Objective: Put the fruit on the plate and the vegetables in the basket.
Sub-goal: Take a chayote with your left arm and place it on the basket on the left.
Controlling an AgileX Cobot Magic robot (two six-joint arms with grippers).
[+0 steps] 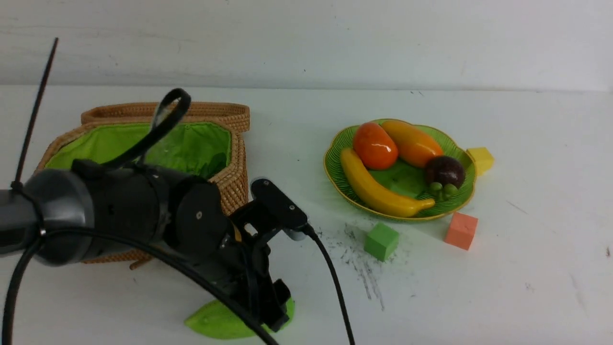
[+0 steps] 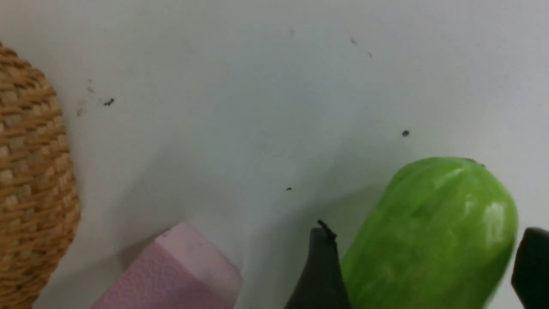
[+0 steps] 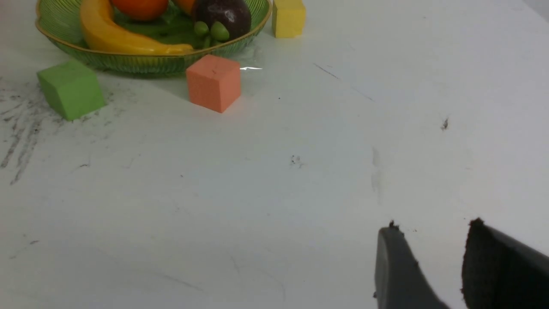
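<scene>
The four fruits (image 1: 400,165) are already lying on the plate (image 1: 335,163). Beside the basket (image 1: 234,179), the left tool (image 2: 424,266) is straddling the gourd (image 2: 433,231), spread. The right tool (image 3: 429,266) is idling empty, slightly parted.

the basket (image 1: 234,179) is rough woven wicker with a bright green cloth lining (image 1: 191,146). the gourd (image 2: 433,240) is glossy and smooth. the plate (image 1: 337,167) is ribbed, shiny glass. the cubes (image 3: 213,82) look matt and foamy. the table (image 1: 527,268) is smooth white, scuffed with dark marks.
</scene>
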